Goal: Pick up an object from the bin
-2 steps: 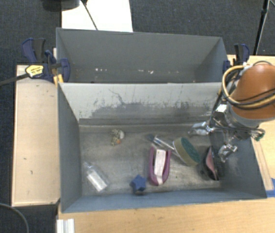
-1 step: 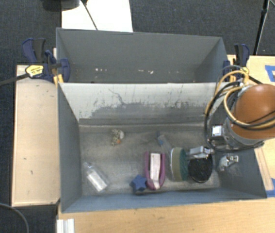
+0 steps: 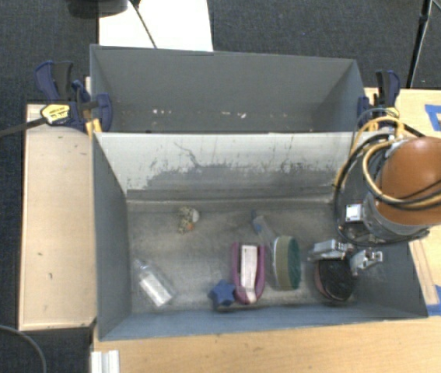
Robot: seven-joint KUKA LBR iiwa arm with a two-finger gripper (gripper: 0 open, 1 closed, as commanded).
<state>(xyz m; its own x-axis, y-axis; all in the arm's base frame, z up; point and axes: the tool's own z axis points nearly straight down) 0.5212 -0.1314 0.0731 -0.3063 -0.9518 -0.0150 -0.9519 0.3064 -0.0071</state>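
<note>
Tool [image 3: 343, 253] over dark round object [image 3: 334, 284], bin [image 3: 111, 208] right end; spread or pressed unclear

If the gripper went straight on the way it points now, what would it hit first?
Probably the dark round object lying right under the gripper near the bin's front right corner, though depth is unclear.

The floor of the grey bin [image 3: 111, 231] is strewn with a few things. A clear packet [image 3: 154, 284] is seen lower left, with a beige scrap [image 3: 188, 218] above it. Along the lower centre are ranged a blue piece [image 3: 222, 294], a pink case [image 3: 247, 273], a green disc [image 3: 285, 263] and a dark round thing [image 3: 334, 282].
</note>
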